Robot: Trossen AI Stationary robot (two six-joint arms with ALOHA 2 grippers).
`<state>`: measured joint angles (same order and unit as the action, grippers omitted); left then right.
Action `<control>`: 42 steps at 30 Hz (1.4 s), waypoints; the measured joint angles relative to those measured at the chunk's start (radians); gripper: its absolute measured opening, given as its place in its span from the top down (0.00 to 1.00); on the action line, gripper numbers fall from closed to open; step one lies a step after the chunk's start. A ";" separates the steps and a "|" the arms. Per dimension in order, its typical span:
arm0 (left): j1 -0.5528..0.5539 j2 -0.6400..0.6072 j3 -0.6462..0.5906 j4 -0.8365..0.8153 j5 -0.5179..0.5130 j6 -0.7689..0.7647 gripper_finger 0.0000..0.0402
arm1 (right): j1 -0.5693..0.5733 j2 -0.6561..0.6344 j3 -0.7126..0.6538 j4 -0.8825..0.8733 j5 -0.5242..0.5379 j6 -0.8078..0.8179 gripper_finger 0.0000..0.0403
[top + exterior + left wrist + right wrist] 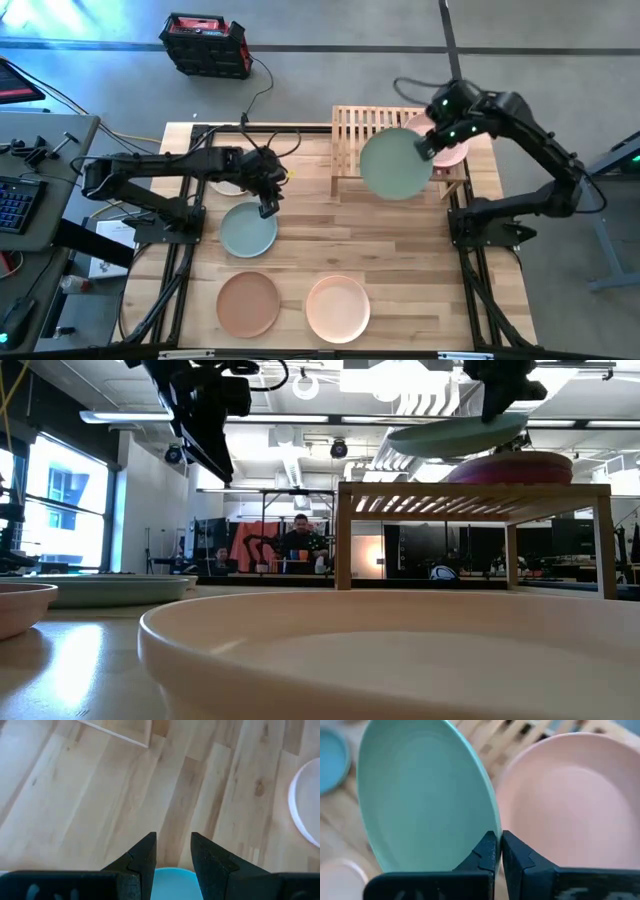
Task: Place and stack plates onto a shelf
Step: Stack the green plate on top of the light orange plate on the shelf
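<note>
My right gripper is shut on a green plate and holds it above the wooden slatted shelf. A pink plate lies flat on the shelf's right half, beside and partly below the green one. My left gripper hovers open well above the far rim of a sage plate, which lies flat on the table; in the left wrist view its fingers stand apart with nothing between them. A tan plate and a beige plate lie near the table's near edge. My right gripper pinches the green plate's rim between its two fingers, on the side of the plate toward the table's right. The fingers come slanting down from the right. The plate is lifted clear and tilted, its free side reaching left over the shelf.
A pale plate lies partly hidden under my left arm, and shows in the left wrist view. The shelf's left half has open slats. Bare tabletop lies between the shelf and the near plates. People sit in the room beyond.
</note>
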<state>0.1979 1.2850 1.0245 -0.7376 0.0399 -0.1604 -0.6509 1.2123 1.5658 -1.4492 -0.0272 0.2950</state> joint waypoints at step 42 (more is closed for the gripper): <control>0.177 0.000 0.000 0.002 0.001 0.086 0.73 | -0.177 -0.286 -0.151 -0.114 0.307 0.903 1.00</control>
<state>0.3748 1.2850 1.0241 -0.7357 0.0406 -0.0746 -0.8284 0.9265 1.4146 -1.5628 0.2802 1.1979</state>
